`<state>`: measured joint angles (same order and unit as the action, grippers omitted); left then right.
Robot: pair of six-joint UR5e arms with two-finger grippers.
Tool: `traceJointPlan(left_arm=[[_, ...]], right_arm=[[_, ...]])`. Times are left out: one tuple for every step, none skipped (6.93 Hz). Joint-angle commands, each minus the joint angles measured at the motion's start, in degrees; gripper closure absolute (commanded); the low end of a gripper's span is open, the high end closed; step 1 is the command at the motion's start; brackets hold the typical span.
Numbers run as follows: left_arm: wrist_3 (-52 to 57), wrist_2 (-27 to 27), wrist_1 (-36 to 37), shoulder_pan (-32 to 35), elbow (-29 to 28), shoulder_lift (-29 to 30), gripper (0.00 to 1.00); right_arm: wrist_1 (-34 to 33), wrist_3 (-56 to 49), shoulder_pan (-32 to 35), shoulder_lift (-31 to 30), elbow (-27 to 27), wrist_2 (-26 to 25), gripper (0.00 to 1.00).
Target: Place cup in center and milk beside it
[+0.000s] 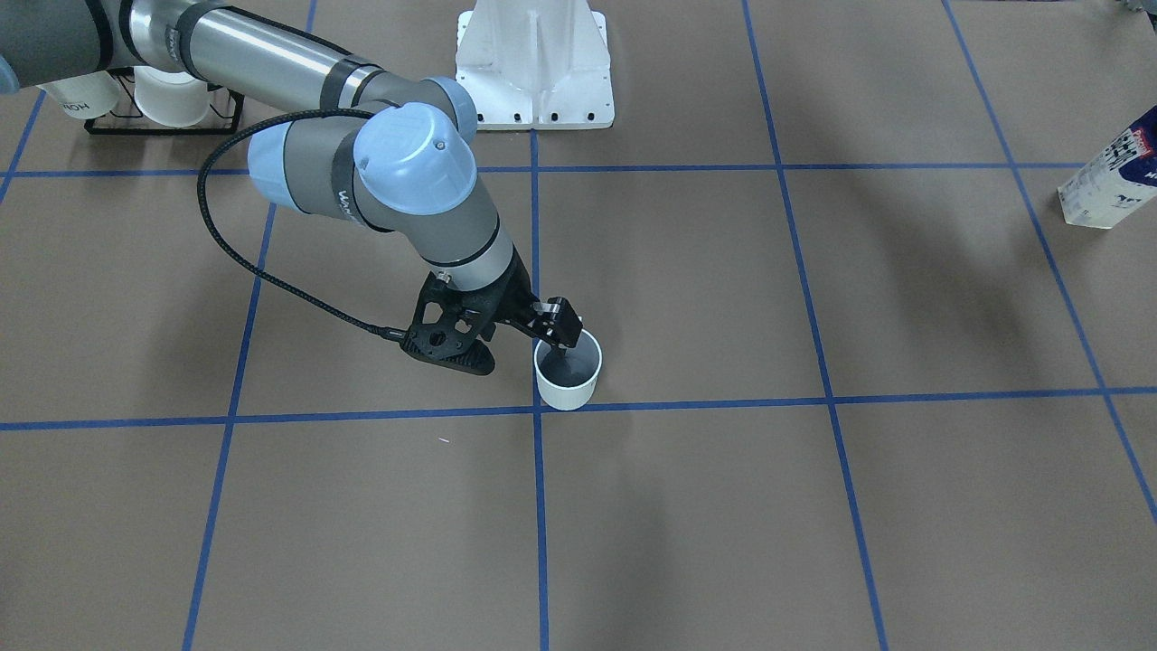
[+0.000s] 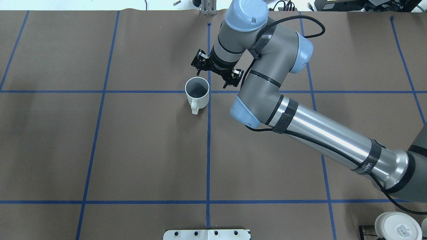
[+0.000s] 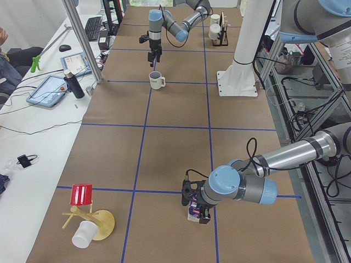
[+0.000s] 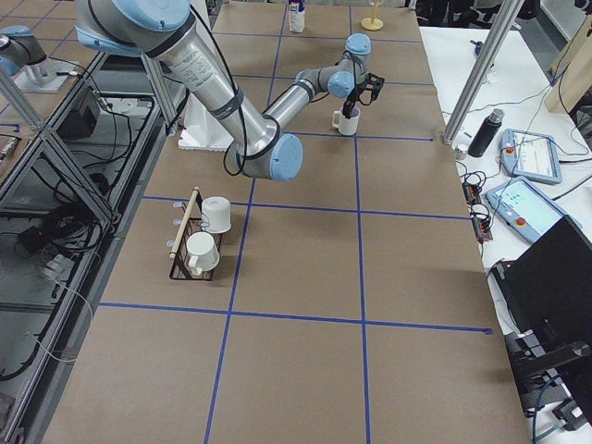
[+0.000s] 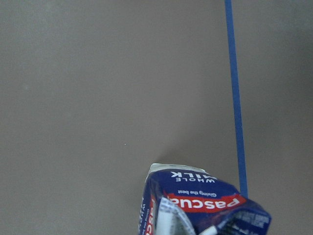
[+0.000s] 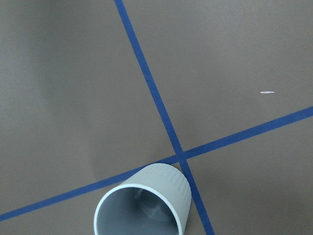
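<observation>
The cup [image 2: 197, 93], a white mug with a dark grey inside, stands upright at the crossing of blue tape lines, its handle toward the robot. It also shows in the front view [image 1: 568, 372] and the right wrist view [image 6: 142, 208]. My right gripper [image 2: 213, 78] is open and hangs just above and beyond the cup's rim, holding nothing. The milk [image 1: 1110, 176], a blue and white carton, stands upright at the table's left end. It sits close under the left wrist camera [image 5: 205, 205]. My left gripper [image 3: 197, 209] is at the carton; it is open.
A black rack with white mugs [image 4: 199, 236] stands near the robot's right side. The white arm base [image 1: 533, 72] is at mid-table on the robot's edge. A wooden stand with a red and a white cup [image 3: 85, 216] sits at the far left corner.
</observation>
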<state>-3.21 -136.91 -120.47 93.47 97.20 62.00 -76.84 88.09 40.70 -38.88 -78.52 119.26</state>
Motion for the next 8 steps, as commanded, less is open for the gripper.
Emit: traceJointPlan(left_arm=[[-1.26, -1.08, 0.06, -0.21, -0.08, 0.22, 0.33], [-2.05, -2.39, -0.03, -0.22, -0.08, 0.22, 0.62], [-2.06, -2.75, -0.46, -0.22, 0.53, 0.31, 1.00], [-4.41, -5.45, 0.23, -0.22, 3.67, 2.83, 1.00], [-8.87, -5.65, 0.58, -0.30, 5.35, 6.51, 1.00], [-11.53, -6.09, 4.85, -0.74, 5.80, 12.82, 1.00], [-13.64, -6.09, 13.77, -2.40, 6.16, 21.93, 1.00], [-17.58, -5.57, 21.78, -5.28, 6.07, 31.07, 1.00]], right_arm=[[0.02, 0.07, 0.00, -0.23, -0.49, 0.00, 0.00], [0.02, -0.02, 0.00, -0.58, -0.67, 0.00, 0.00], [-0.06, -0.02, 0.00, -1.28, -2.06, 0.09, 0.00], [-0.24, 0.07, 0.00, -2.85, -5.30, 0.18, 0.00], [-0.59, 0.07, 0.00, -5.92, -9.07, 0.18, 0.00], [-0.59, -0.10, 1.65, -11.51, -14.07, 0.44, 0.00], [-0.85, -2.28, 4.19, -17.14, -18.90, 0.62, 0.00], [-0.86, -6.74, 7.09, -21.37, -21.13, 1.92, 0.00]])
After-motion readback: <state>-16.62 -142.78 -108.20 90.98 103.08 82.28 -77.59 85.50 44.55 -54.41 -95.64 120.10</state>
